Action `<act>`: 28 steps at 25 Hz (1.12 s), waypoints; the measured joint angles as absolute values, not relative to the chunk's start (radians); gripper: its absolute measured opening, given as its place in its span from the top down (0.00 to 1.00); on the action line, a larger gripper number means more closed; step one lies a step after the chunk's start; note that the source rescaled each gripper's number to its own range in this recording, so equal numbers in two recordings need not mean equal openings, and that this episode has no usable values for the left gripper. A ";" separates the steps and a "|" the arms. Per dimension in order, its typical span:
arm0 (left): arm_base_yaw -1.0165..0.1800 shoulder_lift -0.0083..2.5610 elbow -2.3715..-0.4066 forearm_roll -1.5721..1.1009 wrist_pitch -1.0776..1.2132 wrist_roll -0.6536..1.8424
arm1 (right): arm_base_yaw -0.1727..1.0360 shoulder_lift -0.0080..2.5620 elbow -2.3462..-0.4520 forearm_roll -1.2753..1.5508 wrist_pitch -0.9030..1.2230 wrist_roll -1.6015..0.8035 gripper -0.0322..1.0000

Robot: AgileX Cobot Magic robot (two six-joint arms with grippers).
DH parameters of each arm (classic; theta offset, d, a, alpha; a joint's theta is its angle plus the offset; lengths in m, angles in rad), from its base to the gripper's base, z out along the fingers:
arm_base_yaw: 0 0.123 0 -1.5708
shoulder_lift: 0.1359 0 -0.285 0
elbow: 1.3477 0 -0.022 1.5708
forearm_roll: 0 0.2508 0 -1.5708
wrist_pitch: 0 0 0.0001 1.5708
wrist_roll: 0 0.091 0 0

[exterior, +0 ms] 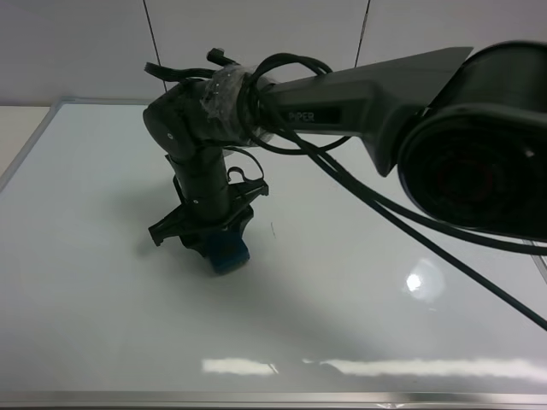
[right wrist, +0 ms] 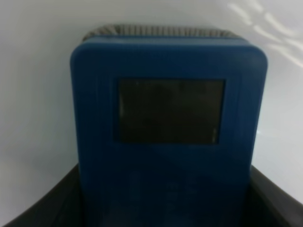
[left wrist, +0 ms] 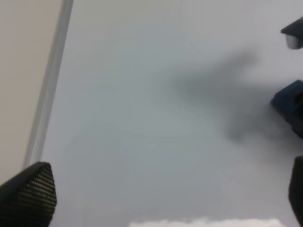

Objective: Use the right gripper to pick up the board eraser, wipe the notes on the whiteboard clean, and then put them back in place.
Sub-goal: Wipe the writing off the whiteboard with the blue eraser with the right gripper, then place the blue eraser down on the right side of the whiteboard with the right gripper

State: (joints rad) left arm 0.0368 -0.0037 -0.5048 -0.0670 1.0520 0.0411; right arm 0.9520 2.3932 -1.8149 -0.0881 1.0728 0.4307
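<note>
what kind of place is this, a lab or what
Likely a robot test bench in a lab or office: a whiteboard lies flat as the work surface, a plain white panelled wall stands behind it, and the right gripper holds the board eraser.

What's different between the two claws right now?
The right gripper is shut on the blue eraser; the left gripper is open and holds nothing. The right one has its eraser down at the whiteboard; the left hangs above bare board near the frame. Both are black and over the whiteboard.
</note>
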 joint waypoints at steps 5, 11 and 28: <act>0.037 -0.004 -0.505 -0.067 1.052 0.041 | 0.877 2.277 -1.578 -0.131 0.953 0.491 0.97; 0.037 -0.004 -0.505 -0.067 1.052 0.041 | 0.762 2.129 -1.286 -0.167 0.744 0.568 0.97; 0.037 -0.004 -0.505 -0.067 1.052 0.041 | 0.639 1.767 -1.043 -0.226 0.724 0.551 0.97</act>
